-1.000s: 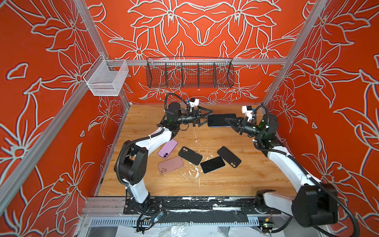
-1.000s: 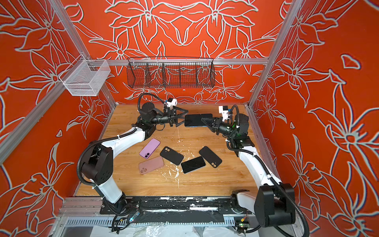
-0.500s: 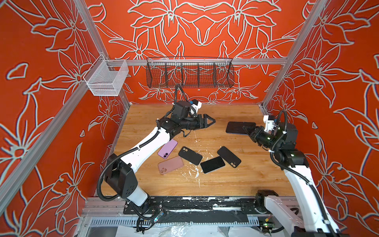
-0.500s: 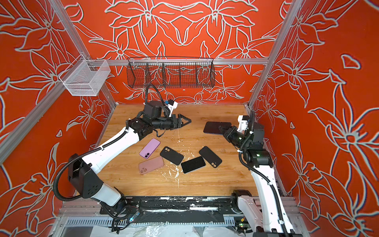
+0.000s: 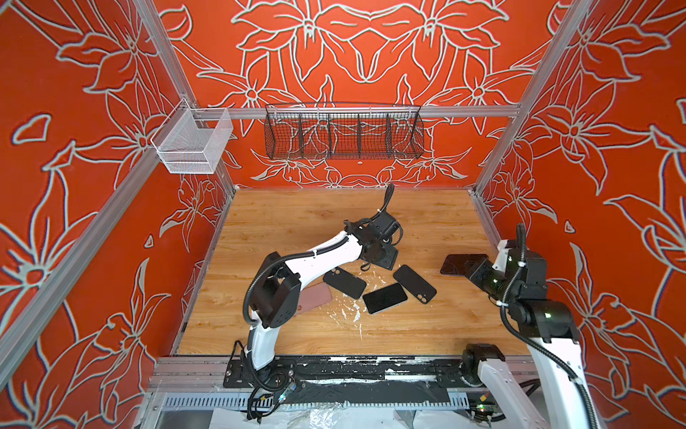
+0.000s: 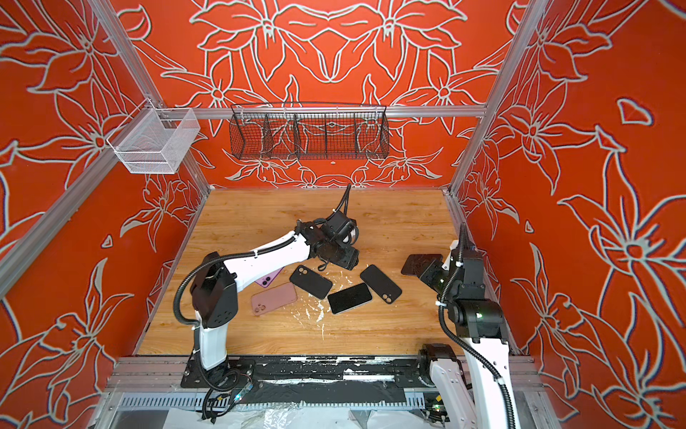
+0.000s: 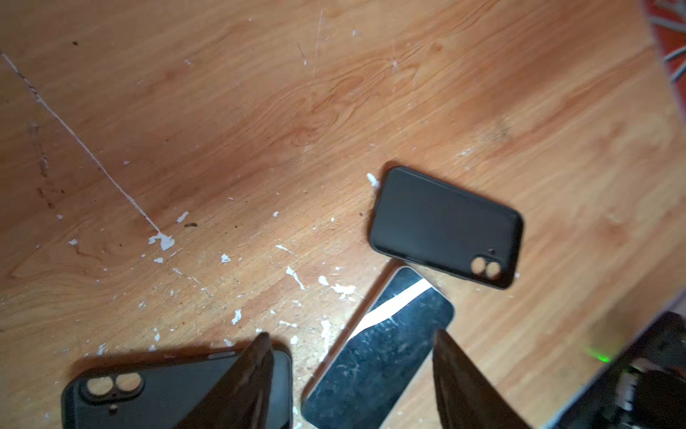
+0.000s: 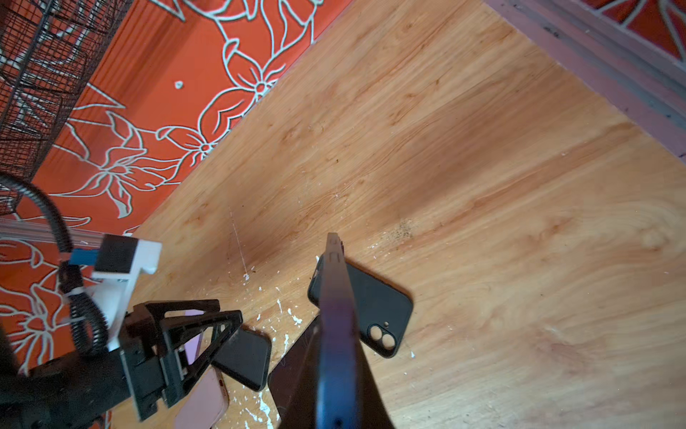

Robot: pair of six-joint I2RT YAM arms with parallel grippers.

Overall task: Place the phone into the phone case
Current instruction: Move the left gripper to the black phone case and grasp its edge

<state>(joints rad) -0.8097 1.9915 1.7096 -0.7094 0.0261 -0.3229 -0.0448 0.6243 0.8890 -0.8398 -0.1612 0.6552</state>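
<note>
The right gripper [image 5: 468,268] is clamped on a dark slim phone [image 8: 336,315], held over the right side of the scuffed wooden table [image 5: 297,223], well apart from the other items. The left gripper [image 7: 350,334] hangs with its fingers apart over a glossy black-screened phone [image 7: 378,356]. That phone lies flat between a matte black phone case [image 7: 441,226], just beside its corner, and a second black case [image 7: 167,393]; any print on them is too blurred to read.

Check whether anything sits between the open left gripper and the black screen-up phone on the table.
Nothing visible does. The left gripper hangs open over the black screen-up phone; a black phone case lies beside it.
</note>
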